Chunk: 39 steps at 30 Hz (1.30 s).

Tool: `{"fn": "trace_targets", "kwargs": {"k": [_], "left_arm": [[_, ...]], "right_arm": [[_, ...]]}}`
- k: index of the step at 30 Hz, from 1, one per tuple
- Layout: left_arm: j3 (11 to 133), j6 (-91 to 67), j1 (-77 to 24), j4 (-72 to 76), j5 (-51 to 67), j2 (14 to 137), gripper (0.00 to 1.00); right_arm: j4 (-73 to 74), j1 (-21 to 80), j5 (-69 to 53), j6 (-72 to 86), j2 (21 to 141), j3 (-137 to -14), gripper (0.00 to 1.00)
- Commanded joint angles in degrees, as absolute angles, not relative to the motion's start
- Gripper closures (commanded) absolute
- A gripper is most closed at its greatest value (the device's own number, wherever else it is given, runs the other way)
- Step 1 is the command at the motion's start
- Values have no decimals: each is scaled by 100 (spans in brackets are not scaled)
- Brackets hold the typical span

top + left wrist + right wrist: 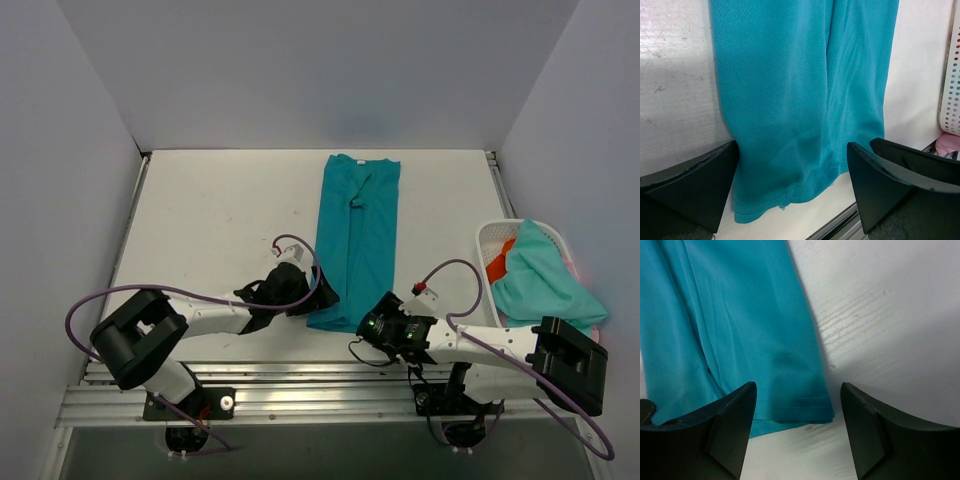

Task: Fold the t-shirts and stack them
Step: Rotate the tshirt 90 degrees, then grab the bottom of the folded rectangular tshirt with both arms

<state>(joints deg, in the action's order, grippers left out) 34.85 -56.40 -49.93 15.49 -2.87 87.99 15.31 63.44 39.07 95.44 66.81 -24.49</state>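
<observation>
Top view: deep teal t-shirt [358, 235] on the counter [220, 220], long axis pointing away, near hem facing the robot. Left wrist: left end effector [792, 150] spread astride the hem. Right wrist: right end effector [799, 390] apart around its corner, equally near.

A t-shirt [360, 235] lies lengthwise on the table [220, 210], with a basket [487, 236] right of it holding perhaps 3 shirts [540, 278].
</observation>
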Motion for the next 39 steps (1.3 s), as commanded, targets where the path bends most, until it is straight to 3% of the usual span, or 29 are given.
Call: {"fn": "trace_targets", "kwargs": {"k": [1, 4, 6, 9, 10, 12, 14, 20, 34, 39], "left_arm": [[3340, -5625, -5019, 1028, -193, 8763, 0], [3305, -5625, -5019, 1046, -202, 8736, 0], [3287, -5616, -5019, 1055, -202, 8736, 0], [3270, -5616, -5019, 1072, -220, 8763, 0], [3261, -5616, -5019, 1090, -211, 8771, 0], [3235, -5625, -5019, 1090, -193, 8763, 0], [3217, -5634, -5019, 1134, -176, 8763, 7], [3217, -5642, -5010, 1178, -27, 8780, 29], [2953, -5801, -5317, 1028, 193, 8525, 27], [2918, -5827, -5317, 1361, 185, 8806, 39]], "right_arm": [[1249, 6293, 3570, 9168, 6838, -2294, 35], [968, 6293, 3393, 9158, 6952, -2145, 34], [853, 6293, 3279, 9167, 7022, -2057, 38], [730, 6284, 3226, 9202, 7066, -1925, 53], [738, 6284, 3208, 9211, 7058, -1881, 68], [764, 6284, 3190, 9237, 6979, -1855, 78], [887, 6284, 3199, 9272, 6865, -1837, 88], [1187, 6284, 3296, 9316, 6592, -1767, 91], [1090, 6284, 3252, 9316, 6706, -1732, 95], [1081, 6293, 3234, 9290, 6776, -1758, 97]]}}
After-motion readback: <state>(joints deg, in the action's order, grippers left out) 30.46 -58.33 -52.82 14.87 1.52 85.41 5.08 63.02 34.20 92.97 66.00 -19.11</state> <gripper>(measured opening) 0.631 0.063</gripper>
